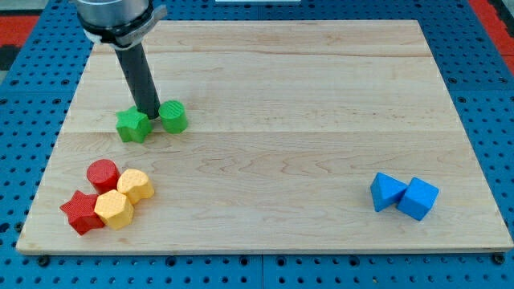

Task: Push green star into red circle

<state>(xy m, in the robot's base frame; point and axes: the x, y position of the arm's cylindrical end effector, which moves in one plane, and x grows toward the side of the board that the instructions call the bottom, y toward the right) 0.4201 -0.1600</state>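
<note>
The wooden board [265, 144] fills most of the view, lying on a blue pegboard [490, 96] that shows round its edges. My arm [120, 20] enters at the view's top left, cut off by the frame, and its dark rod [140, 80] slants down toward the board's left part.

My tip [152, 117] stands between two green blocks, with the green star [133, 125] just to its left and seemingly touching it, and a green round block [173, 116] just to its right. There are no jaws here to be apart or together (the arm ends in the bare rod only).

The red circle [103, 173] lies toward the view's bottom left, well apart from the green star and below it.

By count: two green, two red, two yellow, two blue. The red circle touches a yellow block [136, 185]; a second yellow block [115, 209] sits below that one, with the red star [80, 212] pressed against its left side and partly hidden by it. The yellow shapes are hard to make out. At the view's lower right, two blue blocks [389, 191] [418, 198] touch each other; their shapes are unclear too.
</note>
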